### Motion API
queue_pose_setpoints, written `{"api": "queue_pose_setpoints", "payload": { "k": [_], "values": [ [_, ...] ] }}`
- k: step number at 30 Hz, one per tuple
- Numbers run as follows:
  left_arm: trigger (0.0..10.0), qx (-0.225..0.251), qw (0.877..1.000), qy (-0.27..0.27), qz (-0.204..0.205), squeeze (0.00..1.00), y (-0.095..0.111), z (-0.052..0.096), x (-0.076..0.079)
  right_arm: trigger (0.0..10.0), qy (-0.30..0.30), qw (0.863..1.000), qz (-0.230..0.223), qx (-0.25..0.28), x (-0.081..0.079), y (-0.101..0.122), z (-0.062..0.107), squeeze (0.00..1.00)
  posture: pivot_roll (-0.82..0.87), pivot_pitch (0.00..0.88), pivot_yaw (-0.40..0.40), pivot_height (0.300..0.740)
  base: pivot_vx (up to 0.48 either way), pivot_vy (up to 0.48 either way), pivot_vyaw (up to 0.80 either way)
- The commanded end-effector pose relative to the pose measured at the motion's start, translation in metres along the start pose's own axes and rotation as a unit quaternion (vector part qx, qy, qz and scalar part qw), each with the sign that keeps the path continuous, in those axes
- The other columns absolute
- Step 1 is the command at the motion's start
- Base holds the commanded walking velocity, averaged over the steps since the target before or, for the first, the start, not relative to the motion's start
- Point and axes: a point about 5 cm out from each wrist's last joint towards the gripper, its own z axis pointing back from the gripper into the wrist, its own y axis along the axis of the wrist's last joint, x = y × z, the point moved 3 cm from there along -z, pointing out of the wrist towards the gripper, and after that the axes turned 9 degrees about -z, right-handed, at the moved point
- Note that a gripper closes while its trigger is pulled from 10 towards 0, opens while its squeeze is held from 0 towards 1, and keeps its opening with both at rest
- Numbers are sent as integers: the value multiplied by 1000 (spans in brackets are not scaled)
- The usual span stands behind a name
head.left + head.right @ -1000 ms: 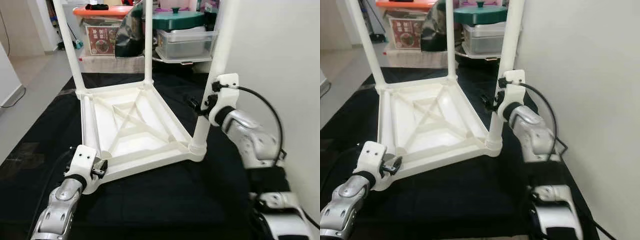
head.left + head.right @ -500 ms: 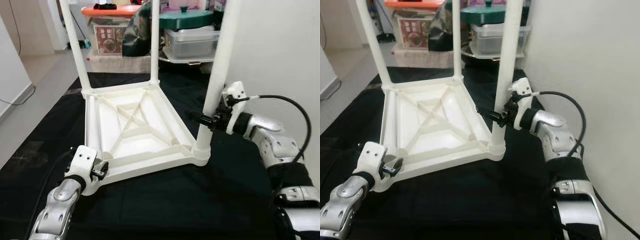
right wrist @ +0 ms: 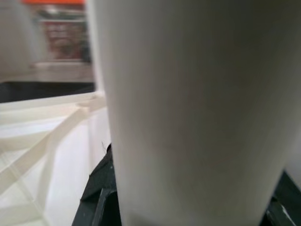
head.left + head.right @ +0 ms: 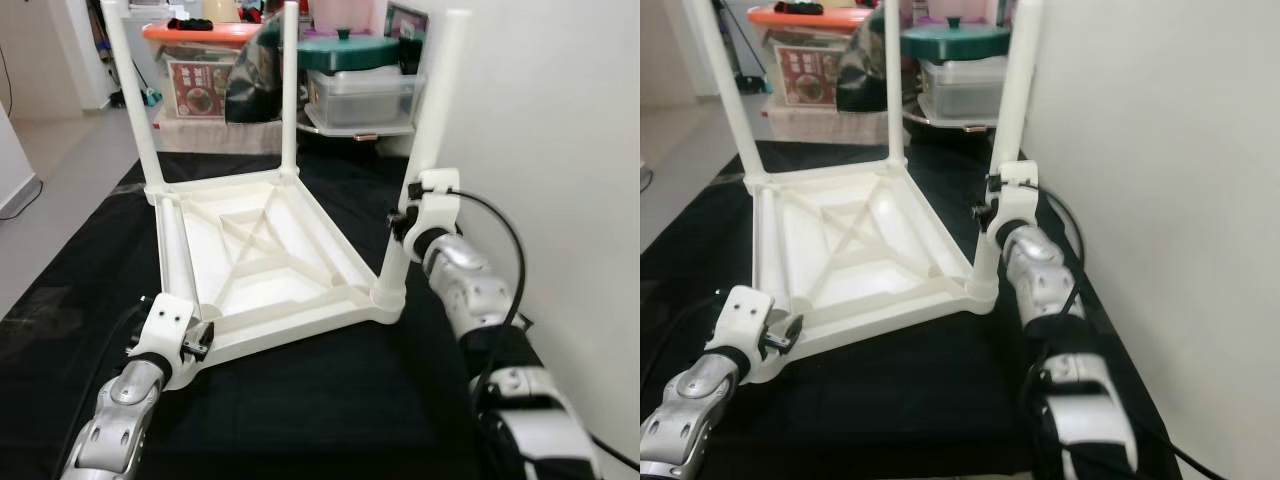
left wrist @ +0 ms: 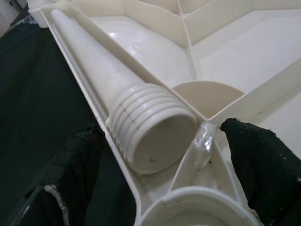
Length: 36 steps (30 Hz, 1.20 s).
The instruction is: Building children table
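A white plastic children's table lies upside down on a black mat. Three legs stand up from it: far left, far middle and near right. A loose fourth leg lies inside the tabletop along its left rim, threaded end toward the empty near-left socket. My left gripper is open, its fingers astride that corner. My right gripper is shut on the near right leg, low down, above its base.
A white wall rises close on the right, just behind my right arm. Storage boxes with an orange lid and a green lid stand past the mat's far edge. Bare floor lies to the left.
My right wrist has turned back from sideways to upright on the near right leg. The camera has shifted a little. The left gripper has stayed at the corner.
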Motion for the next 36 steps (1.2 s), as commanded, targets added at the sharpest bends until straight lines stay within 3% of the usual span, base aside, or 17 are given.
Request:
{"api": "queue_pose_setpoints", "payload": {
  "k": [1, 2, 3, 4, 5, 8, 9, 16, 17, 18, 20, 25, 28, 30, 31, 32, 36],
  "values": [
    [10000, -15, 1000, -13, 1, 0, -6, -1, 6, 0, -47, 992, 5, -118, 13, -58, 12, 0, 112, 0, -63, 740, 0, 0, 0],
    [10000, -14, 1000, -14, 1, 0, -5, -1, 6, 0, -52, 991, -2, -120, 6, -61, 16, 0, 110, 0, -63, 740, 0, 0, 0],
    [10000, -14, 1000, -14, 0, 0, -5, -2, 6, 8118, -41, 991, -5, -128, -4, -62, 18, 0, 111, 0, -63, 740, 0, 0, 0],
    [10000, -14, 1000, -14, 0, 0, -5, -2, 6, 8118, -41, 991, -5, -128, -4, -62, 18, 0, 111, 0, -63, 740, 0, 0, 0],
    [10000, -14, 1000, -14, 0, 0, -6, -2, 6, 10000, -32, 991, -20, -126, -13, -60, 20, 0, 109, 0, -63, 740, 0, 0, 0],
    [10000, -14, 1000, -13, 0, 0, -6, -3, 6, 10000, -1, 993, -52, -107, -27, -44, 21, 0, 101, 0, -63, 740, 0, 0, 0],
    [10000, -13, 1000, -12, 1, 0, -6, -3, 6, 10000, 7, 994, -65, -91, -27, -35, 20, 1000, 101, 0, -63, 740, 0, 0, 0],
    [10000, -12, 1000, -12, 3, 0, -5, -4, 6, 10000, 153, 984, -82, -50, -30, 22, 18, 1000, 95, 0, -67, 740, 0, 0, 0],
    [10000, -13, 1000, -11, 4, 0, -5, -4, 6, 10000, 260, 963, -60, -48, -36, 36, 30, 0, 96, 0, -69, 740, 0, 0, 0],
    [10000, -13, 1000, -11, 4, 0, -5, -4, 6, 10000, 260, 963, -60, -48, -36, 36, 30, 0, 96, 0, -69, 740, 0, 0, 0],
    [10000, -13, 1000, -9, 4, 0, -6, -4, 5, 10000, 400, 915, -24, -40, -38, 51, 52, 0, 91, 0, -64, 740, 0, 0, 0],
    [10000, -12, 1000, -10, 4, 0, -5, -5, 5, 10000, 439, 898, -4, -30, -34, 56, 58, 0, 96, 0, -65, 740, 0, 0, 0],
    [10000, -8, 1000, -12, 3, 0, -2, -6, 6, 10000, 562, 823, 51, -60, -47, 32, 82, 0, 107, 0, -68, 740, 0, 0, 0],
    [10000, -8, 1000, -12, 3, 0, -2, -6, 6, 10000, 562, 823, 51, -60, -47, 32, 82, 0, 107, 0, -68, 740, 0, 0, 0],
    [10000, -6, 1000, -12, 3, 0, -1, -6, 6, 8431, 588, 803, 60, -73, -58, 20, 89, 0, 110, 0, -71, 740, 0, 0, 0],
    [10000, -5, 1000, -13, 3, 0, 0, -6, 5, 902, 600, 794, 58, -76, -70, 13, 91, 0, 117, 0, -75, 740, 0, 0, 0],
    [10000, -2, 1000, -13, 3, 0, 0, -5, 4, 0, 595, 799, 47, -76, -84, 9, 88, 0, 122, 0, -76, 740, 0, 0, 0]
  ]
}}
